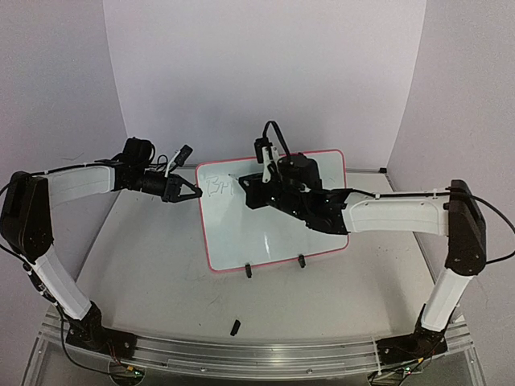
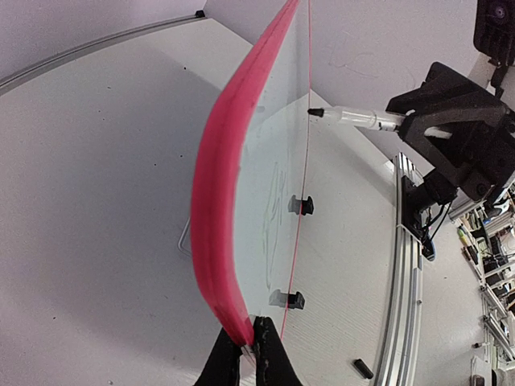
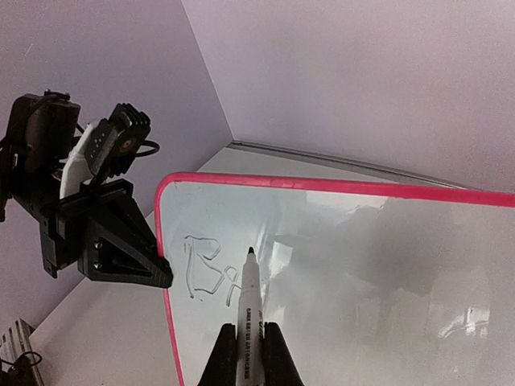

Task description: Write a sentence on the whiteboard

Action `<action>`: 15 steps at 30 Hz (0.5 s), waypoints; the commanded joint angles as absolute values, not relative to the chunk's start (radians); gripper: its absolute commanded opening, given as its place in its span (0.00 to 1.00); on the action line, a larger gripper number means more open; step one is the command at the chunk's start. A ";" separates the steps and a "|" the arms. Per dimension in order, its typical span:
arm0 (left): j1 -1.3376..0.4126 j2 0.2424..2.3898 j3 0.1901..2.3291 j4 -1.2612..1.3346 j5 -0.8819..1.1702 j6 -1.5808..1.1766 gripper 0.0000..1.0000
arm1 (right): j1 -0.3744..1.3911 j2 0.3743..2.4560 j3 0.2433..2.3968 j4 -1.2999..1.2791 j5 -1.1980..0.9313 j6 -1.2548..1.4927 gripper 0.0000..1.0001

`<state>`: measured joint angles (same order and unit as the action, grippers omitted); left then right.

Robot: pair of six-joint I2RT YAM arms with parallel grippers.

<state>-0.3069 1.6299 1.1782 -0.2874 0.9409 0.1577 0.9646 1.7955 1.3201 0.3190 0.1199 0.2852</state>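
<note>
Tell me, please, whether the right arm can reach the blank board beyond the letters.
Probably yes: the right gripper holds the marker at the board beside the letters, and nothing covers the blank surface beyond them.

2 arms extended inward, left gripper (image 2: 251, 342) and right gripper (image 3: 249, 334) both clamped tight

I see the whiteboard (image 3: 362, 273) glossy white, framed red-pink; letters (image 3: 205, 272) thin, grey; marker (image 3: 253, 301) white, black-tipped.

Small blk piece (image 1: 235, 326) on white table (image 1: 145, 273) nr front alu rail (image 1: 257, 351), lilac backdrop (image 1: 265, 72) behind.
</note>
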 commanded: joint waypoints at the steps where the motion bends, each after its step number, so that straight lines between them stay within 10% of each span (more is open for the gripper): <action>1: -0.321 1.613 1.205 -0.291 0.893 0.249 0.00 | 0.961 1.822 1.361 0.307 0.163 0.276 0.00; 15: -0.322 1.610 1.203 -0.292 0.894 0.250 0.00 | 0.960 1.848 1.370 0.278 0.213 0.283 0.00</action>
